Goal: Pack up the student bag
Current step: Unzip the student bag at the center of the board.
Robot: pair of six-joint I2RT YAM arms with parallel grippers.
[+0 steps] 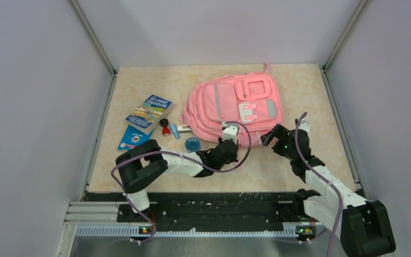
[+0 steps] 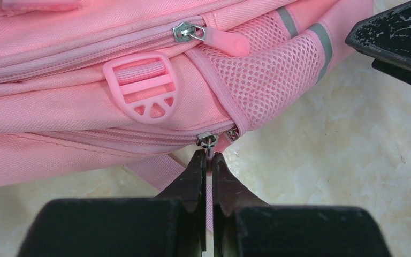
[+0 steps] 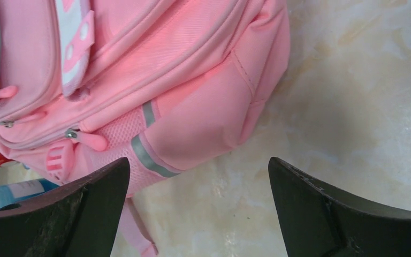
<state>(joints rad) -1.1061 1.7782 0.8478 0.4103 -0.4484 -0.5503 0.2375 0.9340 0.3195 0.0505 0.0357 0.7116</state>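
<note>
Student bag [image 1: 235, 104], a large soft pink fabric backpack with grey-trimmed front pockets, lies flat on the beige marbled tabletop [image 1: 310, 101], towards its far side and right of centre. No brand or lettering can be read on it.

The left gripper [image 2: 209, 156] is at the bag's near edge. Its black fingers are pressed almost together just below a small metal zip slider [image 2: 207, 140], apparently pinching the pink zip pull tab [image 2: 210, 187] that hangs from it, though only a thin strip shows between them. Beside this are a pink mesh side pocket [image 2: 267, 75] with grey stripes and a pink plastic strap buckle [image 2: 142, 88].

The right gripper [image 3: 198, 168] hangs with its fingers spread wide over bare table, just beside the bag's corner and holding nothing.

Left of the bag lie a blue paperback book [image 1: 150, 111] whose cover reads "TREEHOUSE", a blue booklet [image 1: 131, 138] with print too small to read, and a round blue object [image 1: 192, 143].
</note>
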